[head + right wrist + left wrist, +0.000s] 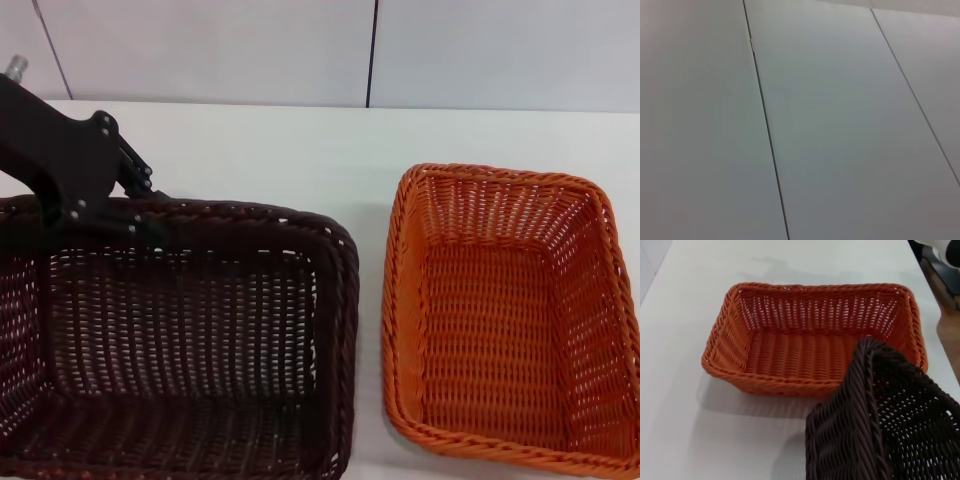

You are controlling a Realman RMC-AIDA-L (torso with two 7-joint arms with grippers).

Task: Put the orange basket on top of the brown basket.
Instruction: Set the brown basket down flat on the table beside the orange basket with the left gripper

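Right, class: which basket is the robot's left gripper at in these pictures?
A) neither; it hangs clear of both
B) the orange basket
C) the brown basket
C: in the head view the left gripper sits on the far rim of the brown basket, while the orange basket lies untouched on the table beside it.

Nothing here can be read: no word, label, brand mark or number shows on anything in any of the three views.
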